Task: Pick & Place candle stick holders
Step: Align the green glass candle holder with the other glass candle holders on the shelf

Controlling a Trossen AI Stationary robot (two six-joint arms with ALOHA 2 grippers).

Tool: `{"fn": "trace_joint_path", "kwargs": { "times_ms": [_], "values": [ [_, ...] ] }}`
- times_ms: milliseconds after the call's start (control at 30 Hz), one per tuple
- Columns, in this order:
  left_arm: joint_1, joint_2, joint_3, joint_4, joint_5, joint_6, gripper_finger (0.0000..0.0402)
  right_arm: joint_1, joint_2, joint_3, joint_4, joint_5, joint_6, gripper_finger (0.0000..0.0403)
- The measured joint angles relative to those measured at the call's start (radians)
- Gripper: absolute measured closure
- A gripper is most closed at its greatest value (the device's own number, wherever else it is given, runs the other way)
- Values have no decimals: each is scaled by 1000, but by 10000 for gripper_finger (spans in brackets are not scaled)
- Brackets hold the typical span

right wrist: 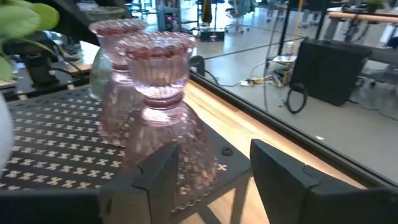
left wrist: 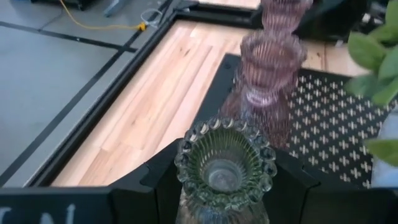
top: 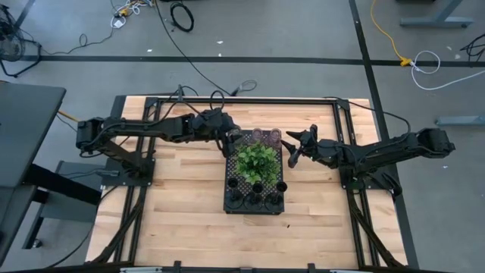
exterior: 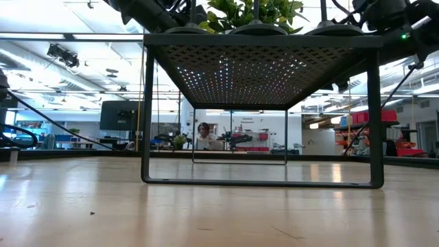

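Observation:
A black perforated tray (top: 230, 203) stands on legs mid-table with a leafy plant (top: 256, 160) on it. Two pink ribbed glass holders (top: 267, 135) stand at its far end, and three black holders (top: 258, 188) at its near end. My left gripper (top: 229, 142) is at the tray's far left corner, shut on an olive-green glass holder (left wrist: 224, 163). My right gripper (top: 291, 154) is open at the tray's far right. Its fingers (right wrist: 155, 177) stand just beside the nearer pink holder (right wrist: 163, 118); whether one touches it I cannot tell. My left gripper pinches the olive-green holder between its two fingers, just below its beaded rim (left wrist: 186, 163), one finger (left wrist: 149, 186) on each side. The holder stands upright, its open top up. Its base is hidden below the fingers, so I cannot tell whether it rests on the tray.
The plant's leaves (left wrist: 373, 62) hang close beside both grippers. The tray top (exterior: 260, 40) is raised well above the wooden table (top: 182, 205). A black frame (top: 227, 99) runs along the table's far edge.

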Motion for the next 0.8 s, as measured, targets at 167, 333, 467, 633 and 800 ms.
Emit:
{"fn": "trace_joint_path", "kwargs": {
  "times_ms": [167, 333, 467, 633, 800],
  "values": [
    [0, 0, 0, 47, -7, 2, 216, 0, 0, 0, 6, -33, 3, 202],
    [0, 0, 0, 42, -7, 2, 216, 0, 0, 0, 5, -32, 3, 202],
    [0, 0, 0, 39, -7, 3, 216, 0, 0, 0, 7, -32, 2, 202],
    [1, 0, 0, 29, -7, 2, 216, 0, 0, 0, 7, -32, -12, 202],
    [0, 0, 2, 1, -45, 10, 213, 0, 0, 0, 6, -32, -24, 202]
  ]
}}
